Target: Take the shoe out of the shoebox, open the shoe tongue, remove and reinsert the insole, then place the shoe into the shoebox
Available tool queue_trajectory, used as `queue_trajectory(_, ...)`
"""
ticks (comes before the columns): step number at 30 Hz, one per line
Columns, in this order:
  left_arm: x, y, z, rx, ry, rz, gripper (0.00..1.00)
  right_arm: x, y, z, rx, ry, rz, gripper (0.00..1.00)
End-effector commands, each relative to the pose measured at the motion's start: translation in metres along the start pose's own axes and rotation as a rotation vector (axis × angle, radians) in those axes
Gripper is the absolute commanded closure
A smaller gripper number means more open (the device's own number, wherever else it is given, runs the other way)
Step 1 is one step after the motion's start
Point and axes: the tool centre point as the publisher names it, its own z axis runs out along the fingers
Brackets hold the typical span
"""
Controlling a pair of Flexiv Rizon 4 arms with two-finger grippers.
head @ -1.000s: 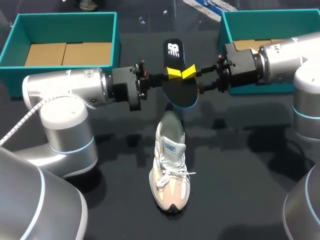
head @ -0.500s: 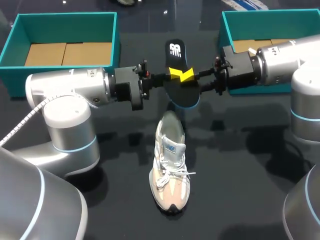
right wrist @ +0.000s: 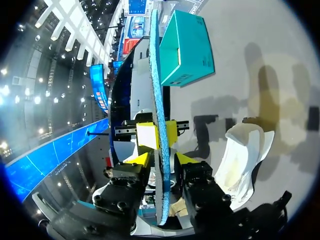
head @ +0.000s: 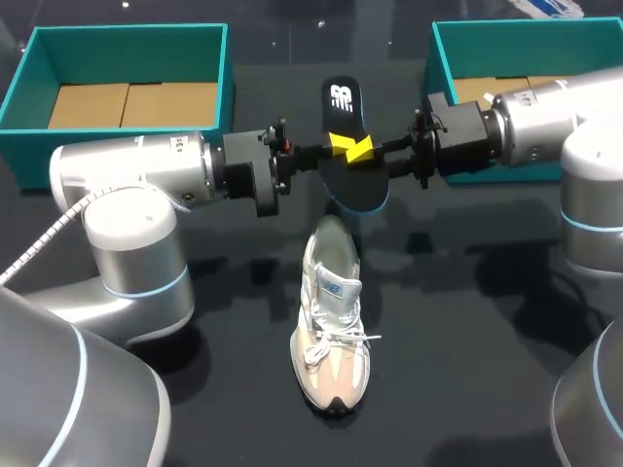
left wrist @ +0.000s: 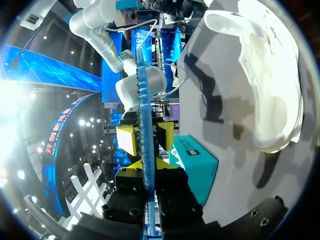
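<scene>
A black insole with a white logo and a blue edge hangs in the air over the table's middle. My left gripper is shut on its left side. My right gripper meets it from the right, open, one yellow tip on each side of the insole with slim gaps. In the left wrist view the insole runs edge-on out of my left gripper. In the right wrist view the insole stands between the fingers of my right gripper. The white and beige shoe lies on the table below, heel toward the insole.
A teal shoebox with cardboard inside stands at the back left, and a second teal shoebox at the back right behind my right arm. The shoe shows beside each wrist's gripper.
My right gripper's fingers have narrowed around the insole, and the right arm has drawn in slightly toward the middle. The left gripper keeps its hold; the shoe has not moved.
</scene>
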Motion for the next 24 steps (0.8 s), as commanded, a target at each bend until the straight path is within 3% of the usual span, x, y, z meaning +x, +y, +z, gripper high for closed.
queue_trajectory(1, 0.001, -0.002, 0.001, -0.006, -0.001, 0.004, 1.00, 0.000, 0.001, 0.002, 0.003, -0.001, 0.005, 0.76)
queue_trajectory(5, 0.002, -0.002, 0.001, -0.008, -0.001, 0.005, 1.00, 0.000, 0.000, 0.002, 0.003, 0.001, 0.007, 0.91)
queue_trajectory(6, 0.002, -0.002, 0.001, -0.009, -0.001, 0.004, 1.00, -0.001, 0.000, 0.002, 0.003, 0.001, 0.007, 0.99)
queue_trajectory(16, 0.003, -0.003, 0.002, -0.011, 0.002, 0.001, 1.00, -0.003, -0.001, 0.000, -0.002, 0.010, 0.004, 1.00)
queue_trajectory(17, 0.003, -0.004, 0.001, -0.010, 0.002, -0.001, 0.90, -0.003, -0.002, 0.000, -0.003, 0.013, 0.002, 1.00)
queue_trajectory(18, 0.002, -0.004, 0.000, -0.010, 0.002, -0.004, 0.50, -0.004, -0.002, 0.000, -0.005, 0.017, -0.001, 1.00)
queue_trajectory(19, 0.002, -0.005, -0.002, -0.010, 0.002, -0.011, 0.00, -0.005, -0.002, -0.001, -0.008, 0.021, -0.004, 1.00)
queue_trajectory(24, 0.000, -0.008, -0.020, -0.033, 0.027, -0.033, 0.00, -0.010, -0.001, -0.011, -0.017, 0.035, -0.037, 1.00)
